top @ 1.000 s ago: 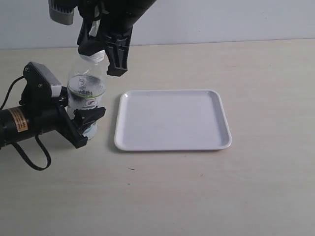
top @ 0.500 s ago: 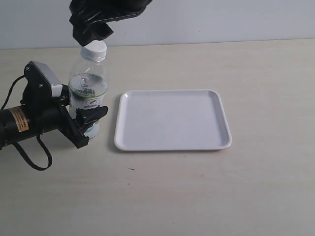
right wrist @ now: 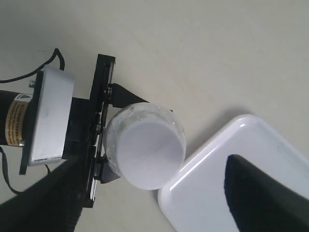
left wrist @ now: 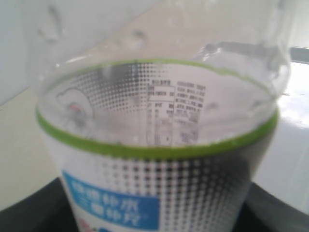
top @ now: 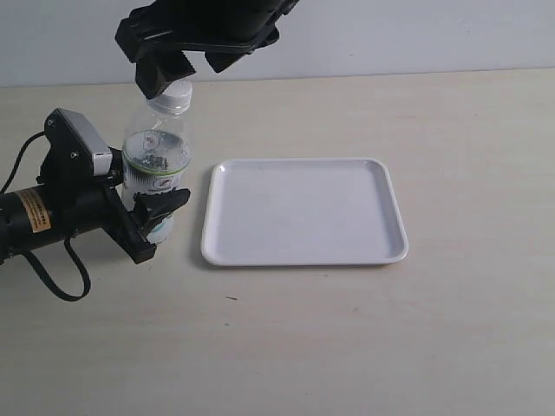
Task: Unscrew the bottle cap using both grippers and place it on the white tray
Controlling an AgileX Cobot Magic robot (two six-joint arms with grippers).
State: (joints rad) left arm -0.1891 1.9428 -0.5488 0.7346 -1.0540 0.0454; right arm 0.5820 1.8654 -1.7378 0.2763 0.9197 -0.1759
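Observation:
The clear bottle [top: 154,165] with its white-and-green label stands upright just left of the white tray [top: 303,253]. My left gripper [top: 149,208] is shut on its lower body, and the label fills the left wrist view [left wrist: 154,145]. The white bottle cap [top: 173,99] sits on the neck. My right gripper [top: 178,71] hangs open directly over it, fingers spread to either side and not touching. From above, the bottle cap [right wrist: 151,153] shows between the right gripper's [right wrist: 154,198] dark fingers, beside the tray's corner [right wrist: 231,154].
The left arm's black cable [top: 54,279] loops on the beige table at the far left. The tray holds nothing. A pale wall [top: 390,35] closes the table's far edge.
The right gripper let go of the cap, rose and turned above it, and has now come down a little over it. The bottle and left gripper have stayed put.

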